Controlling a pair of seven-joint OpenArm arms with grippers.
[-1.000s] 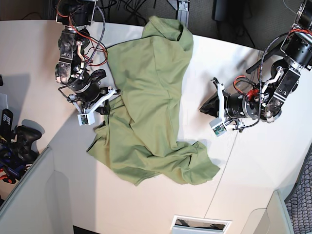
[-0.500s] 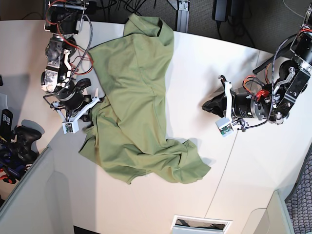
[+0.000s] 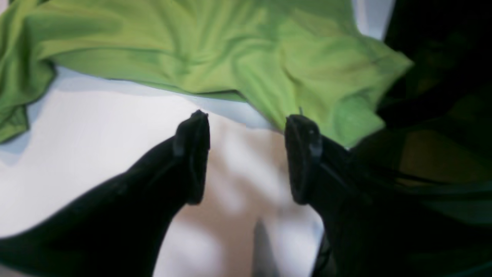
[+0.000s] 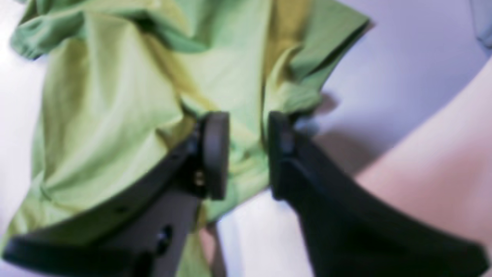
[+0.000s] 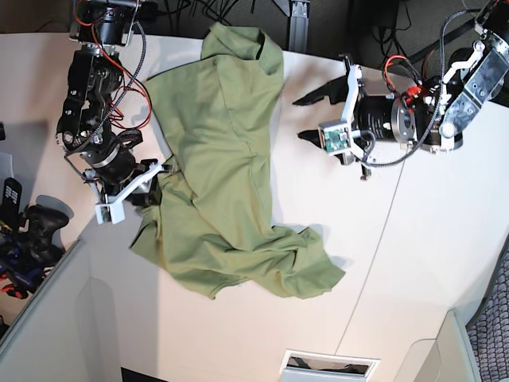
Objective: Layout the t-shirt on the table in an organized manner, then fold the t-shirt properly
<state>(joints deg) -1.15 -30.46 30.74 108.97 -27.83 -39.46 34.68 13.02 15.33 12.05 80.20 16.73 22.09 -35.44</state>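
One t-shirt (image 5: 223,167) lies crumpled on one table (image 5: 413,263), between two hands.

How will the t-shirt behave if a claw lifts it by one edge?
Probably floppy: the t-shirt lies in soft wrinkles and bunched folds on the table, so it should drape and sag rather than hold shape. Likely light, since thin fabric shows in both wrist views. Dragging it may bunch it further, judging by the crumpled lower corner.

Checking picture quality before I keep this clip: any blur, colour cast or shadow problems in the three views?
Base view: sharp, evenly lit, soft shadows beside the t-shirt. Left wrist view: soft focus, right side very dark, shirt looks brighter green. Right wrist view: blurred throughout, table tinted bluish-purple.
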